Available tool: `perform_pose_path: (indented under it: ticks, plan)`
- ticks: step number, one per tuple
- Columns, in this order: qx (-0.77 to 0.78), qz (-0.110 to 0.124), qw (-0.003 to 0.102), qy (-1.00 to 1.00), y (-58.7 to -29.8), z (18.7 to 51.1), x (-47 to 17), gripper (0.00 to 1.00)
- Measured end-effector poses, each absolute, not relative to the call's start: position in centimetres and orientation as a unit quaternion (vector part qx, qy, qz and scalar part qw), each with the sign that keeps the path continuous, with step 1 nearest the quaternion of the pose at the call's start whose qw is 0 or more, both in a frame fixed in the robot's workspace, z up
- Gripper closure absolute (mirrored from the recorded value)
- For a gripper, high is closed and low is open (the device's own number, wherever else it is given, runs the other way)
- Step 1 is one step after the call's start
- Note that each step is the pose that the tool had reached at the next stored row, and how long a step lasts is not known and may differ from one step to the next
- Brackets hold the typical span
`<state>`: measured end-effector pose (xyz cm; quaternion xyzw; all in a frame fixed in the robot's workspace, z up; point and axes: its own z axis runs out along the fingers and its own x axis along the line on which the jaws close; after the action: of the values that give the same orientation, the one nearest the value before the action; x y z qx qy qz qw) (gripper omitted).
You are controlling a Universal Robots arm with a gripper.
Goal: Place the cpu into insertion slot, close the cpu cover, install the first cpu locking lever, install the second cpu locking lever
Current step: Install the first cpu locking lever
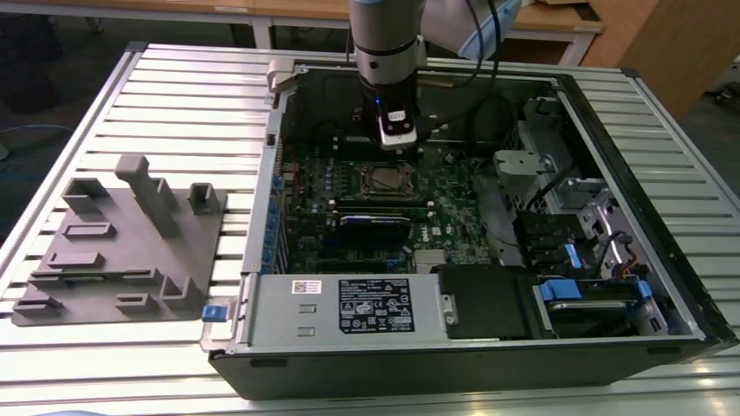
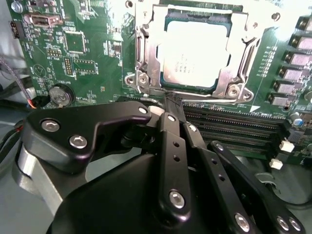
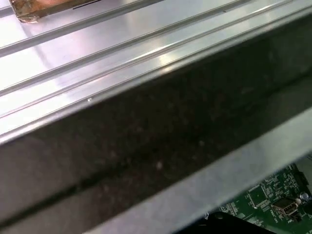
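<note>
The cpu [image 2: 195, 53], a dull silver square, lies in the insertion slot [image 1: 382, 179] on the green motherboard [image 2: 97, 48] inside the open computer case. The cpu cover [image 2: 146, 48], a silver frame with a square window, lies flat over it. A thin metal locking lever [image 2: 214, 100] runs along the socket edge closest to the gripper. My gripper [image 2: 170, 100] hangs just beside that edge with its black fingers [image 2: 168, 131] together; the tips do not pinch the lever. In the exterior view the gripper [image 1: 396, 146] stands upright just behind the socket.
Long black card slots [image 2: 229, 126] and a coin battery [image 2: 59, 95] lie near the fingers. The case holds a power supply [image 1: 347, 305] in front and drive bays [image 1: 578, 225] at the exterior view's right. A grey fixture [image 1: 116, 251] rests on the slatted table [image 1: 173, 104].
</note>
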<state>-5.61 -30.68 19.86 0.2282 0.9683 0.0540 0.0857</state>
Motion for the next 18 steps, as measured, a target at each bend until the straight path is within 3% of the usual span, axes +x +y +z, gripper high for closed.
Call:
perform_pose_path:
  ticks: [18]
  plan:
    - [0.228, 0.050, 0.087, 0.969, -30.60, 20.22, -5.61, 0.89]
